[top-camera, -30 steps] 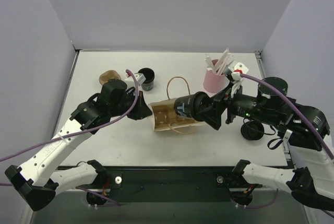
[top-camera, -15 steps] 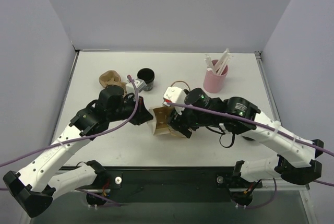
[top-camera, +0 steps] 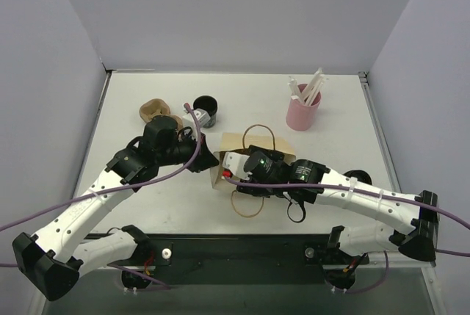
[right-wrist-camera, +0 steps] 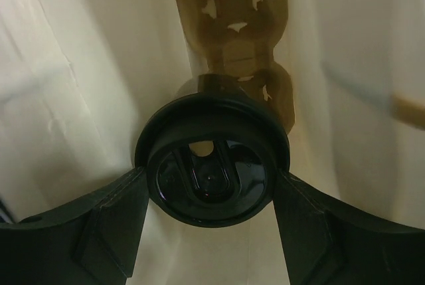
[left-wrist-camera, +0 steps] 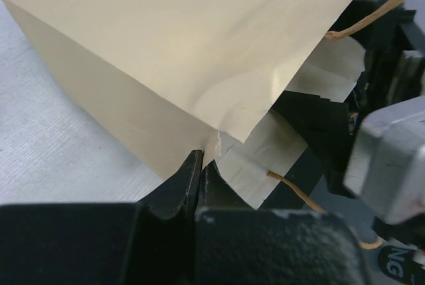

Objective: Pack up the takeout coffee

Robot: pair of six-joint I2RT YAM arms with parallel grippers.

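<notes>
Paper bag [top-camera: 239, 145] in left tool [left-wrist-camera: 198, 168], cup [right-wrist-camera: 210, 176] inside

Tan paper bag [top-camera: 233, 143], black coffee cup [right-wrist-camera: 211, 169], pink holder [top-camera: 301, 115]

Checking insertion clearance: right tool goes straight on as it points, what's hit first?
The right tool holds the lidded cup inside the paper bag. First in line looks like the brown cut-out carrier lying deeper in the bag, though the gap is hard to judge.

Overhead rear view; close wrist views, both perhaps of the bag [top-camera: 233, 143].
</notes>
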